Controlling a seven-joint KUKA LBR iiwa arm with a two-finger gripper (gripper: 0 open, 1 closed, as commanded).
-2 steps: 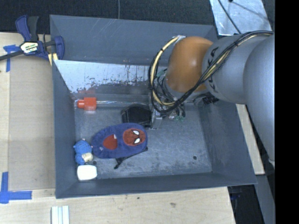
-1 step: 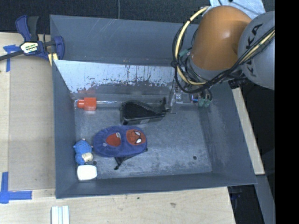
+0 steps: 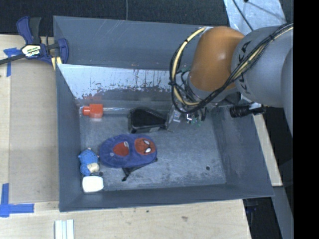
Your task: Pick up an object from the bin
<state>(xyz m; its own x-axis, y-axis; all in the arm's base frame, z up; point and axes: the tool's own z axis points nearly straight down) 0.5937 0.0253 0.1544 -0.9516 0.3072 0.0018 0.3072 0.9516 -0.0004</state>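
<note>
Grey metal bin (image 3: 195, 159) seen from above, with sloping walls and a flat, scuffed floor. The robot arm (image 3: 264, 59) reaches in from the right over the far right wall, its wrist wrapped in an orange cover (image 3: 214, 59) looped with cables (image 3: 180, 78). The gripper (image 3: 173, 119) is low near the back of the floor, just at the right end of a dark black object (image 3: 144, 118) that lies there lengthwise. Whether the gripper is open or closed cannot be told from this view, nor whether it touches the black object.

To the left of the black object, close to the foot of the back wall, sits a small orange-red cap (image 3: 92, 110). Nearer the front lies a blue pouch (image 3: 128, 152) with two red faces on it. At the front left corner, a little blue figure (image 3: 88, 161) stands just beside a white block (image 3: 92, 184), both close to the left wall.

All the things crowd the left half. The floor's right half, from the gripper to the front and right walls, is bare.
</note>
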